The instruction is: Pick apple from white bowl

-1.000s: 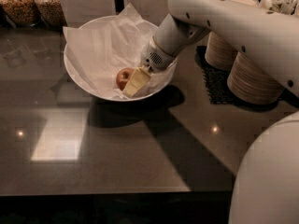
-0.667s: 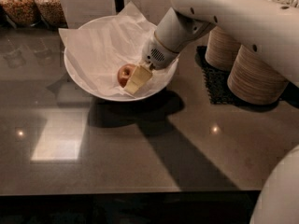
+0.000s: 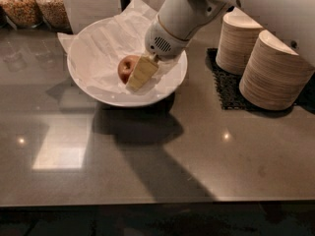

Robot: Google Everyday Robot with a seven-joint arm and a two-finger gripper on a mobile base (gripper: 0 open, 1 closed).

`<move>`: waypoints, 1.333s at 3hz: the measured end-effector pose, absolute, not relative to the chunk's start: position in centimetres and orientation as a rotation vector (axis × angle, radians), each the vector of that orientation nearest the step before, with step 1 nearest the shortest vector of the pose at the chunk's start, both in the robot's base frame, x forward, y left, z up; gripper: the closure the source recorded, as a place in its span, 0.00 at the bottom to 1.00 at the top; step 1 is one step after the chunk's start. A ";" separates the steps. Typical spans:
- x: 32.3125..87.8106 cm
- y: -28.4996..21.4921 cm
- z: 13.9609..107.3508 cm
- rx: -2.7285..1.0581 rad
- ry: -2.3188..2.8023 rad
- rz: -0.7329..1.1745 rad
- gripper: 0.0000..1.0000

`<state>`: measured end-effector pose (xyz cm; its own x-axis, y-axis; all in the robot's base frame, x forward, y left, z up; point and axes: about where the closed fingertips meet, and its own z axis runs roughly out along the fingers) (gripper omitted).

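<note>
gripper (image 3: 137, 76) in white bowl (image 3: 78, 85), apple (image 3: 125, 68) partly hidden

No readable text anywhere (hand (image 3: 141, 73) in white bowl (image 3: 74, 78))

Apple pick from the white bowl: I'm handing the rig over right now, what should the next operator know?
Tool: down inside the white bowl, holding the apple.
Apple: held in the gripper, lifted a little off the paper lining.
Done: reach into the bowl, grasp the apple.
Left: lift the apple clear of the bowl.
</note>
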<state>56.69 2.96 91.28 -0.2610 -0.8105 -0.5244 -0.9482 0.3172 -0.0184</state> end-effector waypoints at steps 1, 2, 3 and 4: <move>56.7 3.0 91.3 -1.555 2.148 0.419 0.91; 56.7 3.0 91.3 -1.555 2.148 0.419 0.74; 56.7 3.0 91.3 -1.555 2.148 0.419 0.51; 56.7 3.0 91.3 -1.555 2.148 0.419 0.28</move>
<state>56.69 2.97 91.28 -0.2608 -0.8105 -0.5244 -0.9482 0.3170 -0.0184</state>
